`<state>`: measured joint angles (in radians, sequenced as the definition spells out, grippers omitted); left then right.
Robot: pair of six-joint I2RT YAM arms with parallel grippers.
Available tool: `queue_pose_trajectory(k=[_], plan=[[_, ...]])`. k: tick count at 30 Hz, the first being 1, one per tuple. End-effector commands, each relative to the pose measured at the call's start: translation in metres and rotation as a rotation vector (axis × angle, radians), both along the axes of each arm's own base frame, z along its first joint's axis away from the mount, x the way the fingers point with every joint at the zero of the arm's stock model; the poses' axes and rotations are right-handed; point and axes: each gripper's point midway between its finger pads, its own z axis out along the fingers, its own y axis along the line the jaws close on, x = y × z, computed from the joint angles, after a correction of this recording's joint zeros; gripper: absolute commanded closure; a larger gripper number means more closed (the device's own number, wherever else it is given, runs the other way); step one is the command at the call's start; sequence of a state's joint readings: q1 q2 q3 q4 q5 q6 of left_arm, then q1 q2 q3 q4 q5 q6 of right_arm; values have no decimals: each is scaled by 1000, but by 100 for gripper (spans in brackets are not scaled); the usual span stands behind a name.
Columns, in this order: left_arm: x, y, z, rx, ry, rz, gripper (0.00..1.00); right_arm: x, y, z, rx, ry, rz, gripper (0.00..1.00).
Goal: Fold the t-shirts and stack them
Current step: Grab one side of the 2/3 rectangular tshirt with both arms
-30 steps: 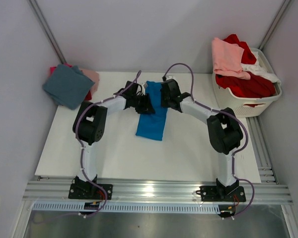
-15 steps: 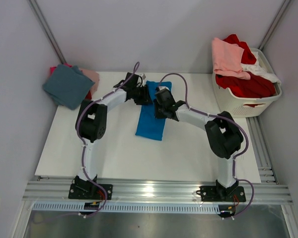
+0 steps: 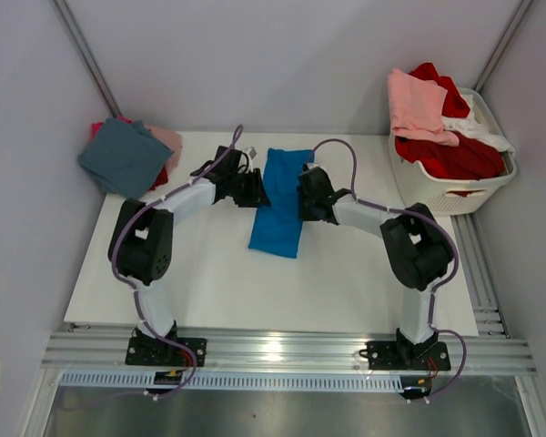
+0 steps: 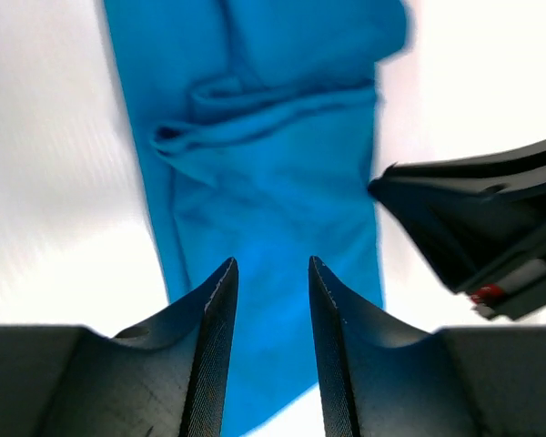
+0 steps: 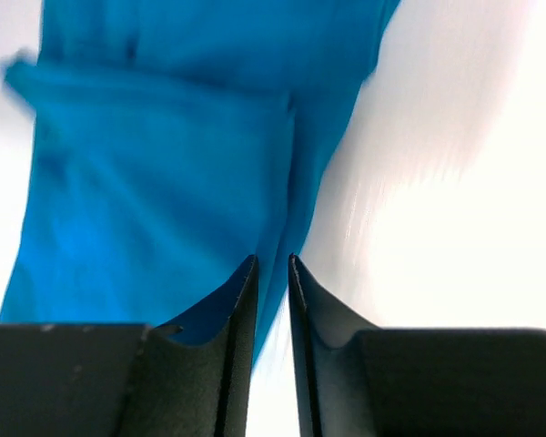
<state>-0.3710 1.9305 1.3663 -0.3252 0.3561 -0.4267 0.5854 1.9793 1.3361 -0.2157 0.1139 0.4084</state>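
A bright blue t-shirt (image 3: pixel 278 217) lies folded into a long narrow strip in the middle of the white table (image 3: pixel 255 291). My left gripper (image 3: pixel 257 191) hovers at the strip's left edge. In the left wrist view the left gripper (image 4: pixel 268 273) is open over the blue t-shirt (image 4: pixel 273 173), with nothing between its jaws. My right gripper (image 3: pixel 302 202) is at the strip's right edge. In the right wrist view the right gripper (image 5: pixel 273 269) stands narrowly open above the edge of the blue t-shirt (image 5: pixel 155 173), holding nothing.
A folded teal t-shirt (image 3: pixel 123 157) tops a small stack with pink and red cloth at the back left corner. The white slatted basket (image 3: pixel 455 196) at the back right holds a pink t-shirt (image 3: pixel 417 105), red t-shirts (image 3: pixel 455 157) and white cloth (image 3: pixel 487 135).
Both grippers were together over the upper part of the blue t-shirt. They have moved a little, left gripper to the left and right gripper toward the front. The shirt lies flat.
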Motion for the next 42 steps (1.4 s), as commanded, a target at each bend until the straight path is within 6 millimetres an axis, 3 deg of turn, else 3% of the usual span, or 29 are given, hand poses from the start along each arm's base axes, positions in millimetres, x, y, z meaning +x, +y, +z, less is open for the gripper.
queue_pose_trajectory(k=[1, 2, 3, 4, 5, 6, 7, 9, 11, 12, 15, 20, 25, 32, 42], plan=[[-18, -10, 51, -111, -70, -13, 60, -19, 22, 51, 47, -152, 80, 75], [-24, -13, 57, -130, -91, -25, 60, -33, 31, 65, 60, -187, 113, 74], [-39, -11, 43, -125, -80, -30, 59, -48, 26, 53, 44, -170, 126, 73], [-43, -11, 55, -114, -126, -23, 59, -53, 27, 56, 60, -182, 133, 71], [-46, -9, 55, -100, -134, -11, 59, -60, 26, 54, 64, -172, 138, 69], [-55, -4, 40, -79, -103, 1, 59, -70, 22, 50, 77, -148, 129, 67], [-58, -4, 39, -90, -92, 13, 59, -75, 22, 48, 86, -127, 132, 58], [-71, -2, 22, -76, -38, 25, 59, -86, 18, 38, 84, -80, 143, 56], [-79, -6, 19, -68, -41, 30, 59, -102, 17, 27, 92, -36, 165, 54], [-91, -5, 7, -48, -18, 25, 58, -107, 16, 24, 98, -22, 170, 53], [-108, -5, -5, 22, -15, 26, 56, -124, 10, 14, 113, 11, 184, 45], [-117, 13, -24, 105, -9, 101, 53, -143, 2, 0, 125, 51, 198, 40], [-112, 29, -28, 196, 0, 140, 50, -151, 7, -3, 183, 77, 219, 38], [-102, 46, -8, 151, -30, 187, 46, -143, 17, 8, 300, 75, 216, 36], [-103, 35, -30, 138, 28, 143, 47, -130, 16, -5, 374, 112, 151, 36]])
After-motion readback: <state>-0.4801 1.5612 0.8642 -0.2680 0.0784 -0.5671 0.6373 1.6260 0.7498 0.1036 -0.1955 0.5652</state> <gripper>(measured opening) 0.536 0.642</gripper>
